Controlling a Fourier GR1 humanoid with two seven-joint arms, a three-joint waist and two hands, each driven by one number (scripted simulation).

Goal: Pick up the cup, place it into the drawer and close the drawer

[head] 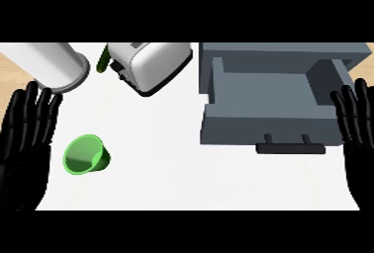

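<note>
- Now, the left hand (25, 143) shows at the view's left edge, fingers straight and spread, pointing up, holding nothing; it is at rest.
- Just right of that hand's palm stands the green cup (85, 154), upright on the white counter (190, 178), its open mouth facing up. Cup and hand are near but apart.
- Opposite, the right hand (356, 123) shows at the view's right edge, fingers likewise straight and up, empty and resting.
- Just left of the right hand stands the grey drawer (263, 106), pulled open, its inside bare of the cup. The dark handle (290, 147) on its front sits left of that hand's palm.
- Above the left hand's fingertips lies a white cylinder (47, 64), close to them.
- Further right of that cylinder, well away from both hands, a white toaster (150, 62) sits tilted, with a green thing (103, 61) partly hidden behind it; what it is cannot be told.
</note>
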